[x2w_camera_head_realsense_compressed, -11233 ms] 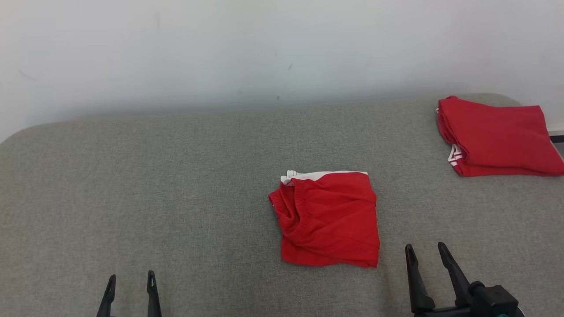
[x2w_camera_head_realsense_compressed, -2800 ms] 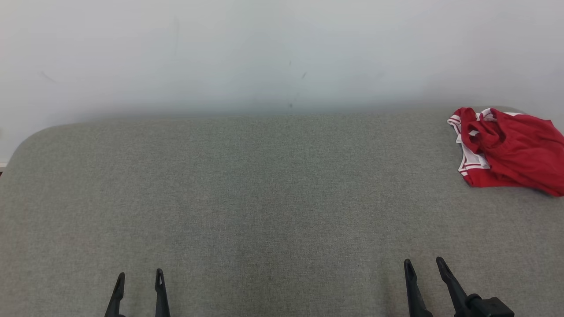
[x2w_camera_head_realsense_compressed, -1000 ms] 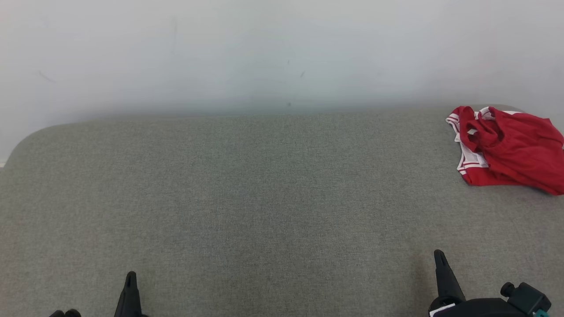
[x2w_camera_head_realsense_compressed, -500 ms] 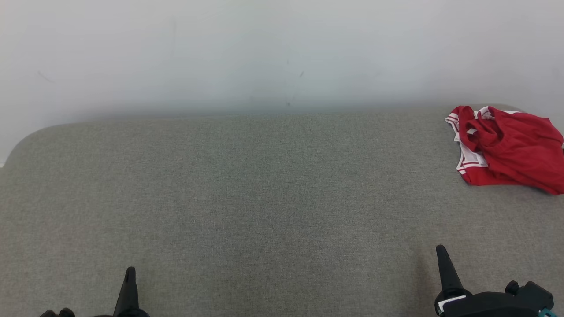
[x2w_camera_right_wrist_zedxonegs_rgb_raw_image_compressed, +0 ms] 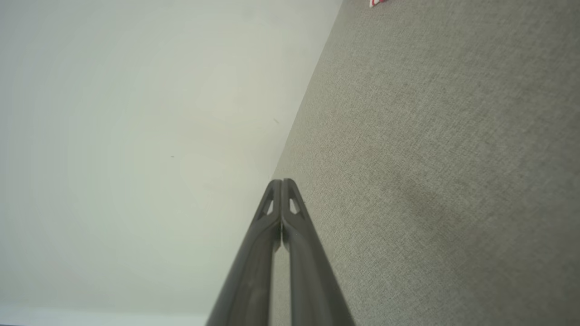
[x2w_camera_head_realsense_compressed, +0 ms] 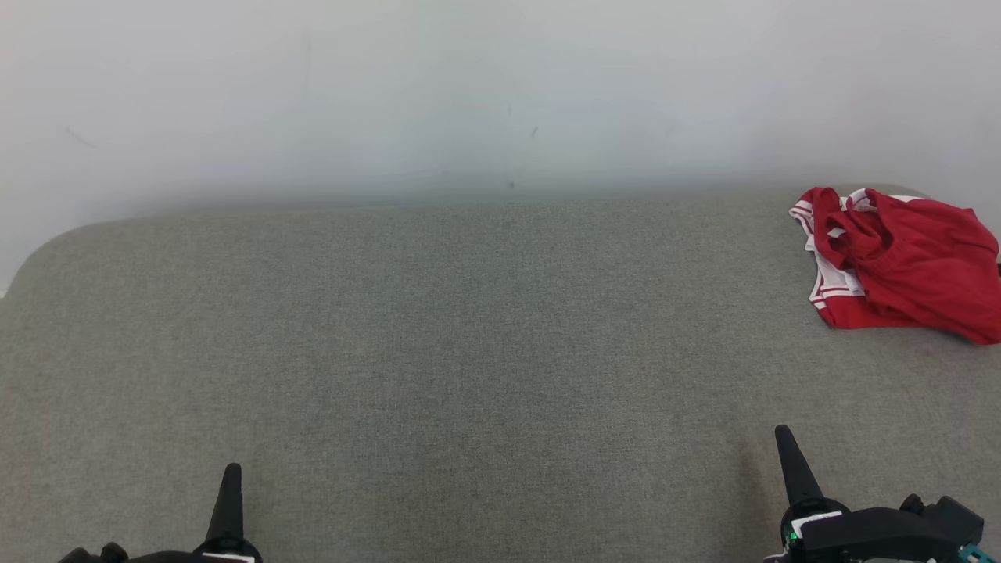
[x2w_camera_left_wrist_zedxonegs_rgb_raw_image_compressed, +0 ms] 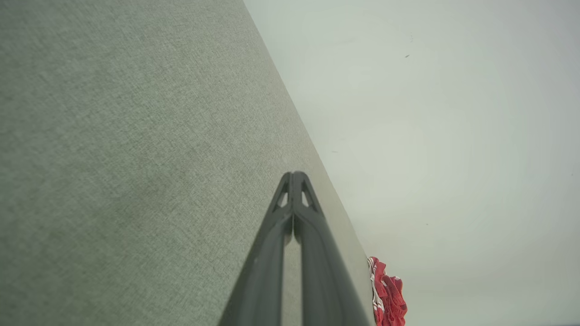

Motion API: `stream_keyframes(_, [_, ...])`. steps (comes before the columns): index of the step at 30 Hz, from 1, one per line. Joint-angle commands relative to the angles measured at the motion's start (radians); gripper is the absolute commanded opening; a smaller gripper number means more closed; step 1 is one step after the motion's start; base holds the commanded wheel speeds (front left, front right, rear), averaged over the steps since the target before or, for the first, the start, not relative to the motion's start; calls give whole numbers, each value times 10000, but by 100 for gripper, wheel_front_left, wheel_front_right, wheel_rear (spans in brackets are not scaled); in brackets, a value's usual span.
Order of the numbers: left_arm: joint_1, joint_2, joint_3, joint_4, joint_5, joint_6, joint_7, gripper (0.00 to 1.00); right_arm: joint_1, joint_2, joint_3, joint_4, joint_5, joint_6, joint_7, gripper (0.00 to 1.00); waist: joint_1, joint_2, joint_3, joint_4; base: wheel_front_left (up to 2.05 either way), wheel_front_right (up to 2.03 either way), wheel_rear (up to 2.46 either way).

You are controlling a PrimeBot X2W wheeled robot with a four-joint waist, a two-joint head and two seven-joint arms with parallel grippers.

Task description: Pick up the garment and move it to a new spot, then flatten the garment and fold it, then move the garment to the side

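Note:
The red garment (x2w_camera_head_realsense_compressed: 907, 266) with white trim lies loosely bunched at the far right back of the grey padded table (x2w_camera_head_realsense_compressed: 469, 352). It shows small in the left wrist view (x2w_camera_left_wrist_zedxonegs_rgb_raw_image_compressed: 387, 294), and a sliver of it sits at the top edge of the right wrist view (x2w_camera_right_wrist_zedxonegs_rgb_raw_image_compressed: 378, 2). My left gripper (x2w_camera_head_realsense_compressed: 231, 469) stands at the lower left, shut, holding nothing; its fingers (x2w_camera_left_wrist_zedxonegs_rgb_raw_image_compressed: 294, 176) meet at the tip. My right gripper (x2w_camera_head_realsense_compressed: 782, 432) is at the lower right, also shut and empty, fingers (x2w_camera_right_wrist_zedxonegs_rgb_raw_image_compressed: 281, 183) pressed together. Both are well away from the garment.
A pale wall (x2w_camera_head_realsense_compressed: 500, 94) runs along the table's back edge. The table's left back corner (x2w_camera_head_realsense_compressed: 47, 242) is rounded. Wide bare grey cloth lies between the grippers and the wall.
Both grippers, open 2.8 s ago, shut by a second ago and have since crept slightly up the view. The garment has lain at the far right since 2.8 s ago.

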Motion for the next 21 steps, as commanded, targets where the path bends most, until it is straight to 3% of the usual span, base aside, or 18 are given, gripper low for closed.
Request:
stream_keyframes(1, [-213,16,63,-47,-332,-42,77,0,-186,-42,-45,-80,313,-13,62,0,0,-1,1,-2,0,0,0])
stream_keyframes(21, [-452,17,214,22,-2150,-241,528,0,-424,-19,-211,-65,2071,-16,532,0,0,-1,9,-25,0,0,0])
